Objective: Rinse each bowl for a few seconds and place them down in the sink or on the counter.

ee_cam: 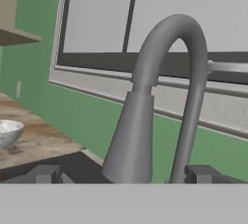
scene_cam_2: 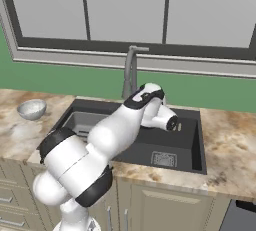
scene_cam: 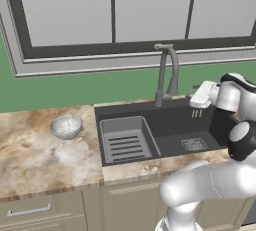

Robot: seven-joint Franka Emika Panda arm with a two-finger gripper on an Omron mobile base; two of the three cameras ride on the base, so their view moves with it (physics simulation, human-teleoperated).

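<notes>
A speckled grey-white bowl (scene_cam: 66, 126) (scene_cam_2: 31, 109) (ee_cam: 7, 133) stands upright on the marbled counter (scene_cam: 30, 160), left of the sink (scene_cam: 175, 120) (scene_cam_2: 187, 142). My gripper (scene_cam: 195, 100) hangs over the sink's back right part and points left at the grey gooseneck faucet (scene_cam: 167, 72) (scene_cam_2: 131, 70). The hand view has the faucet (ee_cam: 145, 121) close in front, its spout between my two widely spread fingertips (ee_cam: 46, 173). The gripper (ee_cam: 125, 174) is open and holds nothing. The bowl lies well to its left.
A grey slotted insert tray (scene_cam: 125, 142) fills the sink's left half; a drain (scene_cam: 194, 145) sits in the right half. A window (scene_cam: 115, 10) and green wall stand behind the faucet. Tan cabinets with a drawer handle (scene_cam: 29, 211) run below the counter.
</notes>
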